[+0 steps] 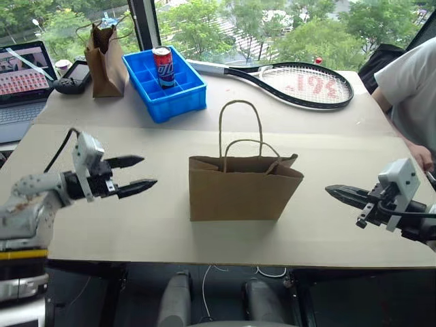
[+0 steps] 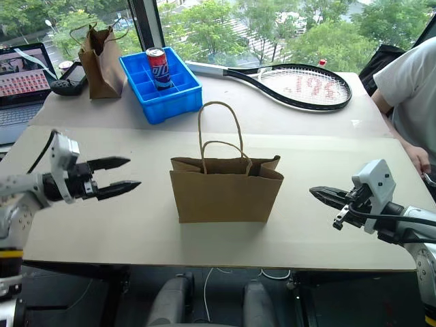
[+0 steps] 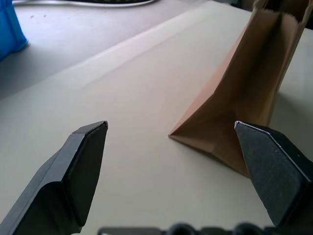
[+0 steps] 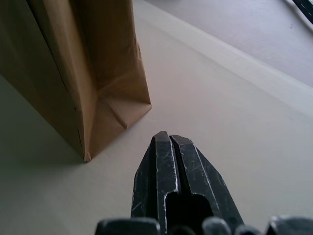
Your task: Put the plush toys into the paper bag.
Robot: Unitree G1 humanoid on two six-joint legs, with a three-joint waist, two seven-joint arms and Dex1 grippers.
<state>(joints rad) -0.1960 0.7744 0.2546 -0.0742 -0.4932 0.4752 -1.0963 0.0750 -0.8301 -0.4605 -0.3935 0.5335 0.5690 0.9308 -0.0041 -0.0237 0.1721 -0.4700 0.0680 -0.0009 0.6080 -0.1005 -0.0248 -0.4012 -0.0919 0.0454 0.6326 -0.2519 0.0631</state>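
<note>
The wide light-brown paper bag [image 1: 242, 191] stands upright in the middle of the table, its twine handles sticking up. The plush toys are out of view. My left gripper [image 1: 148, 171] hovers to the left of the bag and points at it, open, with nothing between its fingers. In the left wrist view the same gripper [image 3: 169, 126] frames the bag's side [image 3: 234, 107]. My right gripper [image 1: 330, 191] hangs to the right of the bag, shut and empty, pointing at it. In the right wrist view its tip [image 4: 168, 137] sits short of the bag's corner [image 4: 93, 98].
A narrower, darker brown bag [image 1: 105, 61] stands at the back left beside a blue tray [image 1: 180, 102] holding a soda can [image 1: 163, 66]. A tennis racket [image 1: 300, 85] lies at the back. A laptop [image 1: 24, 75] is far left. A person [image 1: 412, 88] sits at the right.
</note>
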